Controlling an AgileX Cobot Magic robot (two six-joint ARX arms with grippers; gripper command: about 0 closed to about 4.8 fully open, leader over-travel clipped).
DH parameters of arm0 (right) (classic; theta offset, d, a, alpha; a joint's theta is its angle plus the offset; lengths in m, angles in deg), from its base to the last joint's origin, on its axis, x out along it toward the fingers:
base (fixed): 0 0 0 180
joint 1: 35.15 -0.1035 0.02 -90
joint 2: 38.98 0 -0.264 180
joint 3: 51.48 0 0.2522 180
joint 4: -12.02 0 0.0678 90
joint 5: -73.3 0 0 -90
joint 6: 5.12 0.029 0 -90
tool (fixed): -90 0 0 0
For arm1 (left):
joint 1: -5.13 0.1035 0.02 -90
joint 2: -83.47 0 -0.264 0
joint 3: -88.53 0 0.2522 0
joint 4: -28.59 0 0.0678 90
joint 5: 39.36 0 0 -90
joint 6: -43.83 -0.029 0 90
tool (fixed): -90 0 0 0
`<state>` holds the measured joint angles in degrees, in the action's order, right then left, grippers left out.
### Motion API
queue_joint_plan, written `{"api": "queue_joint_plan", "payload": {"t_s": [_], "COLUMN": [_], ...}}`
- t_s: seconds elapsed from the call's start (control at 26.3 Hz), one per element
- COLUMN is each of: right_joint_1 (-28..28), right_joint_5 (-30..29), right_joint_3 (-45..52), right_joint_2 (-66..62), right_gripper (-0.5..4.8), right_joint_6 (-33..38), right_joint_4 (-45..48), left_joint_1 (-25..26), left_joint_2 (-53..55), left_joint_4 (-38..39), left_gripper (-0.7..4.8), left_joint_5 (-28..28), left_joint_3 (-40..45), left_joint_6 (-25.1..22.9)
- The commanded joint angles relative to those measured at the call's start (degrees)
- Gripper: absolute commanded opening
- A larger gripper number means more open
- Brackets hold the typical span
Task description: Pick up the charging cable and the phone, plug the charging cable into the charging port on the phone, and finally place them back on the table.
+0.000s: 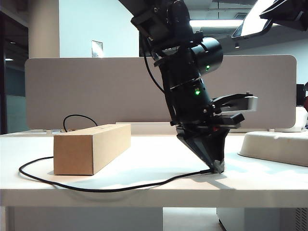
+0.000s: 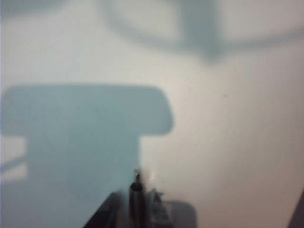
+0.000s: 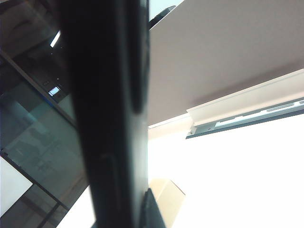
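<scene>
The charging cable (image 1: pixel 96 188) is a thin black cord. It runs from behind the cardboard box, along the front of the table (image 1: pixel 144 163), to my left gripper (image 1: pixel 217 166). That gripper points down with its tips at the tabletop. In the left wrist view the cable's plug end (image 2: pixel 137 187) stands between the fingers of the left gripper (image 2: pixel 137 197), which are still closing on it. High at the right, my right gripper (image 1: pixel 286 14) holds the black phone (image 1: pixel 251 21) in the air. In the right wrist view the phone (image 3: pixel 109 118) shows edge-on in the right gripper (image 3: pixel 128 218). The charging port is hidden.
A cardboard box (image 1: pixel 91 147) lies on the left half of the table. A beige rounded tray (image 1: pixel 276 147) sits at the right edge. A grey fabric divider (image 1: pixel 96 91) stands along the back. The left arm's shadow falls on the table (image 2: pixel 228 118).
</scene>
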<state>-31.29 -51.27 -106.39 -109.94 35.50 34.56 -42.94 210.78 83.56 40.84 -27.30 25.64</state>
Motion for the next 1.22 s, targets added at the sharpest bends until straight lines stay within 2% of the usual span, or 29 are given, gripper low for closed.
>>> {"api": "queue_joint_plan", "payload": {"t_s": [0.04, 0.19, 0.3, 0.42, 0.49, 0.76, 0.99, 1.22], "right_joint_1": [0.0, 0.0, 0.0, 0.0, 0.0, 0.0, 0.0, 0.0], "right_joint_5": [-0.1, 0.0, 0.0, 0.0, 0.0, 0.0, -0.1, -0.6], "right_joint_3": [-0.4, -0.4, -0.4, -0.4, -0.4, -0.4, -0.4, -0.4], "right_joint_2": [0.4, 0.4, 0.4, 0.4, 0.4, 0.4, 0.4, 0.4], "right_gripper": [-0.07, -0.07, -0.07, -0.07, -0.07, -0.07, -0.07, -0.07], "right_joint_6": [-0.4, -0.4, -0.4, -0.3, -0.4, -0.4, 3.0, 9.3], "right_joint_4": [2.6, 2.6, 2.6, 2.6, 2.6, 2.8, 6.7, 12.0], "left_joint_1": [-0.1, -0.1, -0.1, -0.1, -0.1, -0.1, 0.3, 2.3], "left_joint_2": [0.3, 0.3, 0.3, 0.3, 0.3, -1.9, -10.9, -17.6], "left_joint_4": [3.7, 5.4, 5.3, 4.8, 4.4, 5.0, 3.9, -0.1], "left_gripper": [0.96, 0.68, 0.15, 0.14, -0.08, -0.06, -0.06, -0.06], "left_joint_5": [0.0, -0.1, -0.1, -0.2, -0.4, -0.4, -1.0, -16.8], "left_joint_3": [0.1, 0.1, 0.1, 0.1, 0.1, 0.1, 0.1, -0.1], "left_joint_6": [0.2, 0.2, 0.2, 0.2, 0.2, 0.2, -0.5, 2.2]}}
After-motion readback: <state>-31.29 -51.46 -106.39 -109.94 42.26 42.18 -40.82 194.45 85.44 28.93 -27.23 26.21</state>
